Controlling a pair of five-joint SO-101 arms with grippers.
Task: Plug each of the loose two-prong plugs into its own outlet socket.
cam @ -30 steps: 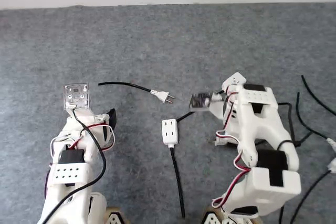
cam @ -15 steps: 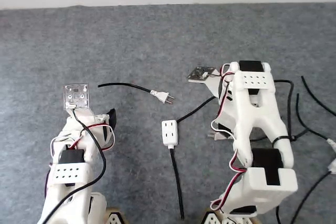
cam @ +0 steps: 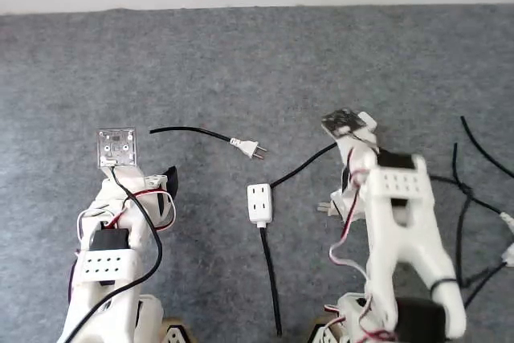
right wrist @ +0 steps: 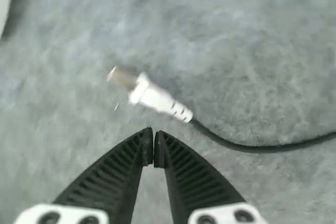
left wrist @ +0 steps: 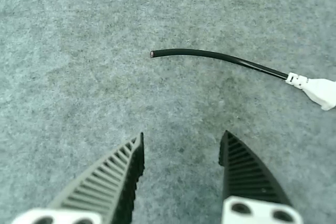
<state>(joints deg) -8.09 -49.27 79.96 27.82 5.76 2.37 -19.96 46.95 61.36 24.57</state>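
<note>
Right claw clenched on nothing, tips just short of a white plug lying on the grey table. Left claw released, hovering low over the table. The second plug, on its black cord, lies beyond it. Between my arms sits the outlet, both plugs out.

No legible text, labels or numbers.

My right arm is swinging — its wrist camera, a second ago near the outlet strip, now sits farther right, elbow dropped toward the near edge.
</note>
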